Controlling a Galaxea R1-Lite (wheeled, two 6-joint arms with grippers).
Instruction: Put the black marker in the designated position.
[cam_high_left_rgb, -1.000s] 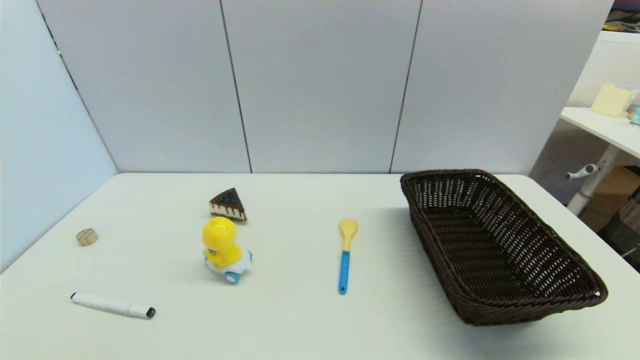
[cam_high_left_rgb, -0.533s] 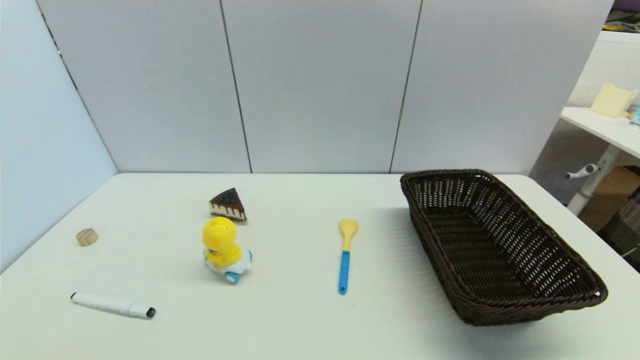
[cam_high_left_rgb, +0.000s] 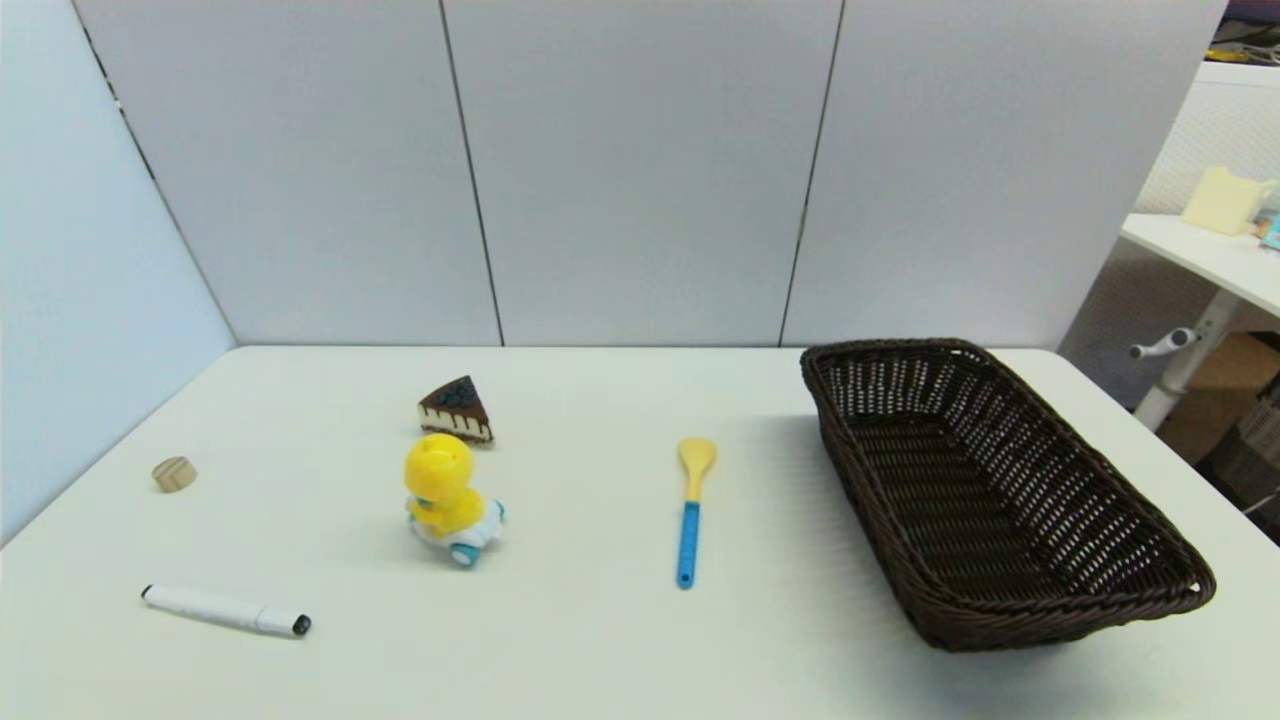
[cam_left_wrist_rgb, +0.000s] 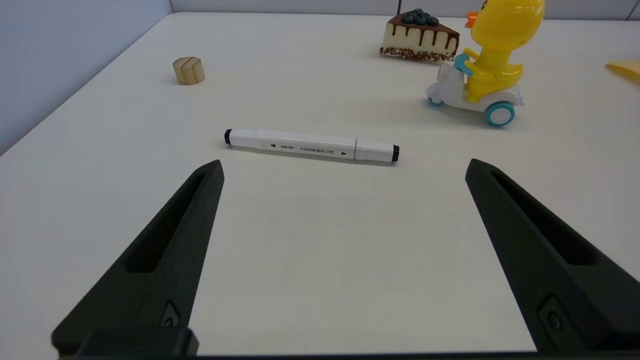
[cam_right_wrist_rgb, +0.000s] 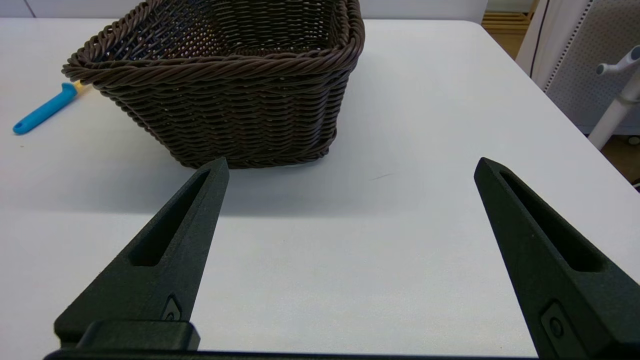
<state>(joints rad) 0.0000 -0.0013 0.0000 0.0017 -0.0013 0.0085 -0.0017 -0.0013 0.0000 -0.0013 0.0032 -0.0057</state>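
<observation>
The black marker (cam_high_left_rgb: 225, 611), a slim white pen with black ends, lies flat near the table's front left edge. In the left wrist view the marker (cam_left_wrist_rgb: 310, 145) lies crosswise just beyond my left gripper (cam_left_wrist_rgb: 344, 165), which is open and holds nothing. My right gripper (cam_right_wrist_rgb: 352, 167) is also open and holds nothing, low over the table a short way in front of the basket's near end. Neither arm shows in the head view.
A dark wicker basket (cam_high_left_rgb: 1060, 610) (cam_right_wrist_rgb: 220, 65) stands at the right. A yellow-and-blue spoon (cam_high_left_rgb: 690, 510) lies mid-table. A yellow duck toy (cam_high_left_rgb: 447, 500) (cam_left_wrist_rgb: 487, 70), a cake slice (cam_high_left_rgb: 456, 409) (cam_left_wrist_rgb: 419, 36) and a small wooden cylinder (cam_high_left_rgb: 174, 473) (cam_left_wrist_rgb: 189, 70) sit on the left half.
</observation>
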